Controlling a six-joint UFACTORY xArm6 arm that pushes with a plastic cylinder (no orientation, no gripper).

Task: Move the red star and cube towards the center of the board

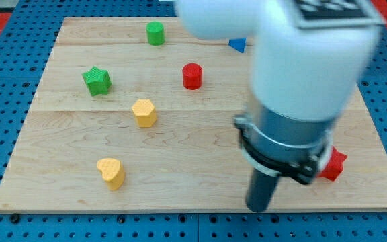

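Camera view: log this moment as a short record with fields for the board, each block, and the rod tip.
board: wooden board on a blue pegboard
red star: near the view's right edge, partly hidden behind the arm
red cylinder: upper middle
green cylinder: near the view's top
green star: left of centre
yellow hexagon block: centre-left
yellow heart: lower left
blue block: top, mostly hidden by the arm, shape unclear
my tip: near the view's bottom edge, left of the red star, not touching it
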